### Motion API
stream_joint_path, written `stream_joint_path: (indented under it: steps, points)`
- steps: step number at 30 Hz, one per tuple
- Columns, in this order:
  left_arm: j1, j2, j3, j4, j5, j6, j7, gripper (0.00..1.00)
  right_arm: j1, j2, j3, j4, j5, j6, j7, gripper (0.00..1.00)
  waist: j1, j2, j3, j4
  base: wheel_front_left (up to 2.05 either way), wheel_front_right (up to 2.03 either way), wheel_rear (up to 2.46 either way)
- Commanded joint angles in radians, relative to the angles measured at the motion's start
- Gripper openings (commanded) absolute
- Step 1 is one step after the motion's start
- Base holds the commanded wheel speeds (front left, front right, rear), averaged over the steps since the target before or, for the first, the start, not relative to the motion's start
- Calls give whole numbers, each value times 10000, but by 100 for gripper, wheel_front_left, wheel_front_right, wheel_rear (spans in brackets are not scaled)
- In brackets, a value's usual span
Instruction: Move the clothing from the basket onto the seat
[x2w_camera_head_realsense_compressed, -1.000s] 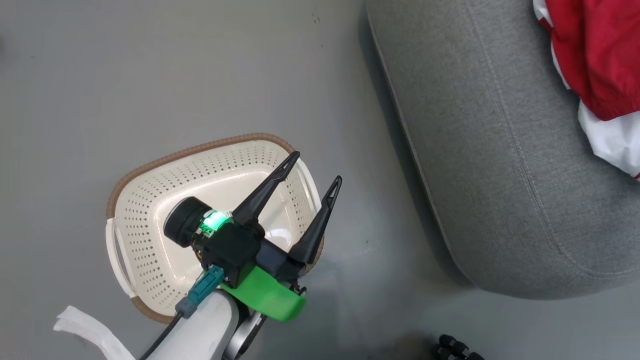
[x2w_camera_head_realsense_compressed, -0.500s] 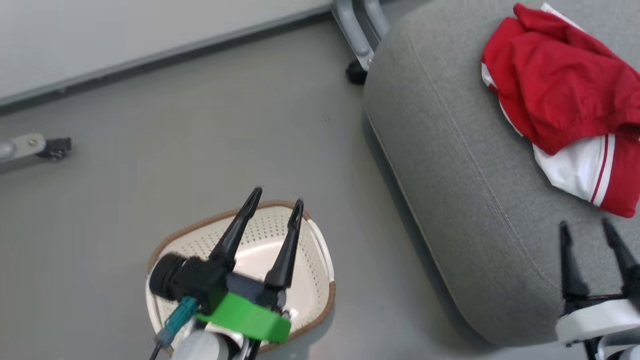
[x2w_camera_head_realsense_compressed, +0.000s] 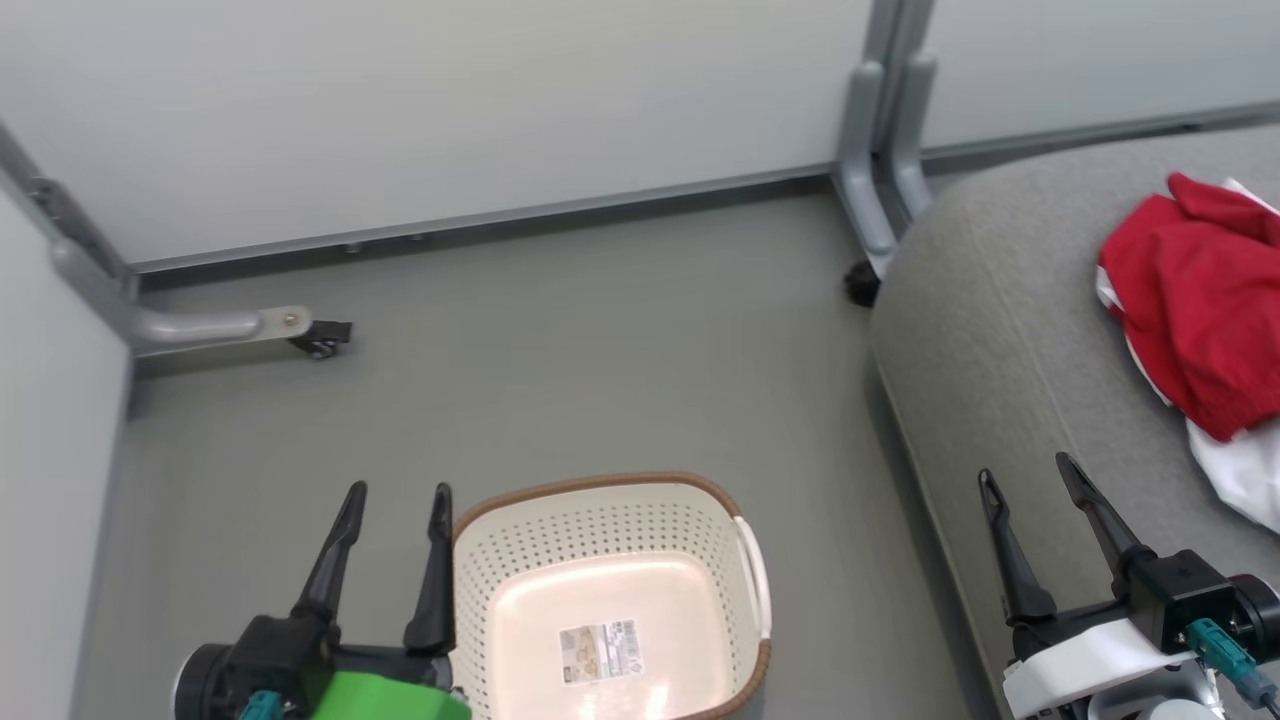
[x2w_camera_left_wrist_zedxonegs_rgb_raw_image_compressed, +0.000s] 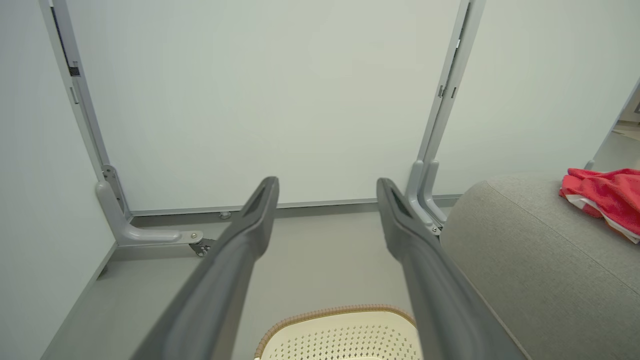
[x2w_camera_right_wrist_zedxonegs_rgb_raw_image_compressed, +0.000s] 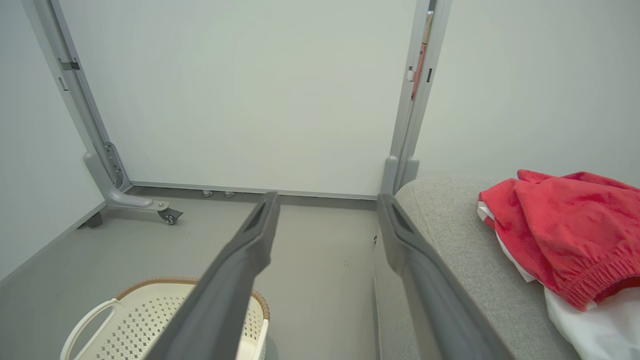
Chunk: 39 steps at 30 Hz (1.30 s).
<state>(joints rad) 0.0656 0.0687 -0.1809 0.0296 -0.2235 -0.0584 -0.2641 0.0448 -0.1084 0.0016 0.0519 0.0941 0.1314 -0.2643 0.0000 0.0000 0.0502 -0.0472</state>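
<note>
Caster foot (x2w_camera_head_realsense_compressed: 300, 330): sat at the far left on the floor (x2w_camera_head_realsense_compressed: 600, 350), well apart from everything the task concerned.

Left end effector (x2w_camera_head_realsense_compressed: 399, 490): fingers were spread wide with nothing between them, and it hung just beside the left rim of the basket (x2w_camera_head_realsense_compressed: 600, 483).

Basket: stood upright on the floor between the two arms. The part in view held a bare bottom and a paper label (x2w_camera_head_realsense_compressed: 600, 650), with no garment. Its near end ran off the bottom edge of the head view.

Seat (x2w_camera_head_realsense_compressed: 1000, 350): rose to the right of the basket, with a strip of floor between them.

Right end effector (x2w_camera_head_realsense_compressed: 1027, 468): fingers were spread and empty, and it hovered over the seat's near left edge, near the clothing (x2w_camera_head_realsense_compressed: 1190, 320) but not touching it.

Clothing: lay bunched on the seat at the far right, red over white, running past the frame edge.

Progress: the move looked finished, or nearly so.

Risk, basket: a garment could have been left in the unseen near end, so calling the job done without checking might have missed it. The basket looked light, and a sideways swing of the left fingers could have tipped or shoved it.

Risk, clothing: the loose pile could have caught on the right fingertips if they moved forward, and been dragged toward the seat's edge and onto the floor.
</note>
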Motion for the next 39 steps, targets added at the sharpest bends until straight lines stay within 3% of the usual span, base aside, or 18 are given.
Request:
stream_joint_path:
  steps: [1, 10, 35, 36, 39]
  points:
    - [258, -68, 180, -11, 91, -82, -1, 100, -31, 34, -20, -57, 17, -14, -1, 100, 0, 0, -642, 936, 0, 0, 0]
    - [773, -181, 761, -93, 239, -344, -1, 100, 155, 341, 113, -373, 0, -14, -1, 100, 0, 0, -808, 1226, 0, 0, 0]
    - [618, -185, 678, 30, 244, -164, -2, 100, 429, 537, 277, -225, -21, -13, -1, 100, 0, 0, -974, 859, 0, 0, 0]
    - [706, -176, 658, 40, 226, -192, 0, 0, 297, 547, 287, -240, -6, -2, 0, 0, 0, 0, -973, 859, 0, 0, 0]
    - [733, -178, 616, 313, 204, -193, 4, 0, 344, 591, 311, 20, 19, 0, 3, 0, 0, 0, -973, 856, 0, 0, 0]
